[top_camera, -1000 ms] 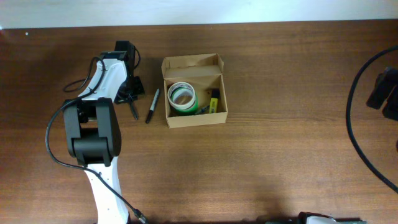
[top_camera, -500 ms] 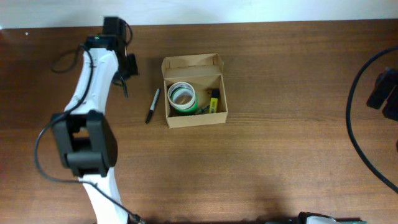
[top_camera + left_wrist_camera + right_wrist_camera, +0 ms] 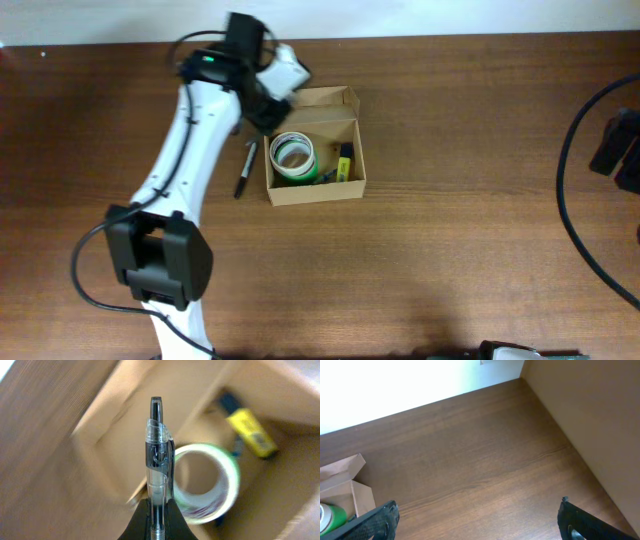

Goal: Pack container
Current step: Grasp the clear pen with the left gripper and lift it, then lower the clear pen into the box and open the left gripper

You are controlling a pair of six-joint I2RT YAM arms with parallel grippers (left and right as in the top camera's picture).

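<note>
The container (image 3: 313, 190) is a small tan cardboard box with its flap lid open at the back. It holds a roll of white and green tape (image 3: 292, 154) and a yellow highlighter (image 3: 344, 165). My left gripper (image 3: 160, 515) is shut on a clear pen (image 3: 158, 455) and hovers over the box's left back corner (image 3: 266, 108). In the left wrist view the tape roll (image 3: 220, 475) and the highlighter (image 3: 250, 432) lie below the pen. My right gripper (image 3: 477, 520) is open and empty at the far right, with the box's flap (image 3: 342, 467) at the left edge.
A black marker (image 3: 245, 170) lies on the wooden table just left of the box. A black cable (image 3: 570, 190) curves along the right edge. The table's far edge meets a white wall at the top.
My left arm has swung from the table's left side, by the marker, to the right and now sits over the box's back left corner with the pen in its jaws.
</note>
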